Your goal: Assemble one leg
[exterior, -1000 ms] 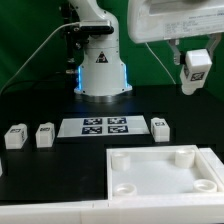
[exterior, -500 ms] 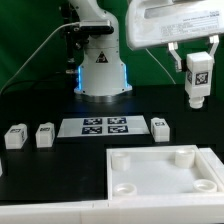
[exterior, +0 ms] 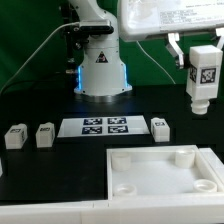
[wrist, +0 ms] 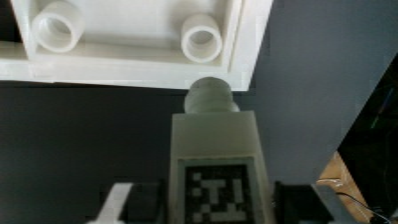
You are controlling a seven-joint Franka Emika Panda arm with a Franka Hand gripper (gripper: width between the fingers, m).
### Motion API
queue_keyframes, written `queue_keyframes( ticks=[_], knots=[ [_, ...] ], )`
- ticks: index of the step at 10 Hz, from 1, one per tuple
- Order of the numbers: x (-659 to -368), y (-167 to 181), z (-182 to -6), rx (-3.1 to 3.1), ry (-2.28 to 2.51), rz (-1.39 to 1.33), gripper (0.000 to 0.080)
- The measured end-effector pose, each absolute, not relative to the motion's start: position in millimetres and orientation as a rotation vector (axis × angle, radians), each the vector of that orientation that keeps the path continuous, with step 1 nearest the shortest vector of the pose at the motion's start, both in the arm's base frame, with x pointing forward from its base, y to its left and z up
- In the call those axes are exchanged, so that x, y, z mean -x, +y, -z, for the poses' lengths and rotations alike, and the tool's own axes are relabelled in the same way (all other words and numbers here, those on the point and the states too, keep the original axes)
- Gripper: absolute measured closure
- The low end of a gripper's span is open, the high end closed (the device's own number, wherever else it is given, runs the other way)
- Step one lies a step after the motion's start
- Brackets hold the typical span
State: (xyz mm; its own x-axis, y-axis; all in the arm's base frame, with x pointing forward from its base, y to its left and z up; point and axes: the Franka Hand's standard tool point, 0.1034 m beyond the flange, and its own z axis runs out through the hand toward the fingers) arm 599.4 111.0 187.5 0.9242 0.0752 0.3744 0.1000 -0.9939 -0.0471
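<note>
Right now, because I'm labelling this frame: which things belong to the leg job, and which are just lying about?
In the job:
held leg, up in the air
gripper, jaws shut on that leg
tray with round sockets, probably where the leg goes

Lying about:
marker board
leftmost leg
second leg
third leg, at that board's end

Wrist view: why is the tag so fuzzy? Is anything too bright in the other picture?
Wrist view: the leg is very close to the camera, so its tag looks soft. Exterior view: the arm's white housing is glary, and a blue light glows beside the base.
</note>
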Motion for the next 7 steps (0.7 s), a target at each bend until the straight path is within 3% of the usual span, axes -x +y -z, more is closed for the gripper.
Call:
queue_keyframes(
  ticks=[4,7],
  knots=[
    [-601,115,-185.3,2.999,-0.137,0.633,0.0509],
    [-597,125,-140.8,2.953,-0.17,0.724,0.0509]
  ],
)
